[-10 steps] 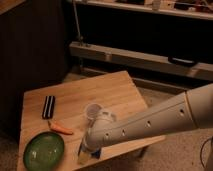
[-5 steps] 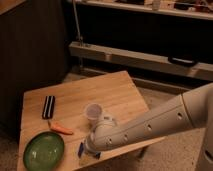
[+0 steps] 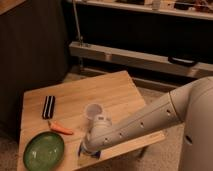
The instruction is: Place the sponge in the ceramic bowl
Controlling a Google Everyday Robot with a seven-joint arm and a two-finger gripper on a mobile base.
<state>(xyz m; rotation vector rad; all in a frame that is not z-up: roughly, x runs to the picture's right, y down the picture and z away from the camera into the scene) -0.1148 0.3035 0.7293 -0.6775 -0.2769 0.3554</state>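
ceramic bowl (image 3: 44,151) empty | gripper (image 3: 84,150) just right of bowl, at sponge (image 3: 95,155), grip unclear | wooden table (image 3: 117,92), dim room

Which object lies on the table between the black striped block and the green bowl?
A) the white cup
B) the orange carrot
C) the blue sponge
B: the orange carrot lies between the black striped block and the green bowl; the gripper is down at the front edge of the table, beside the bowl.

The end effector (image 3: 85,150) has shifted slightly at the sponge (image 3: 94,155), near the ceramic bowl (image 3: 31,144).
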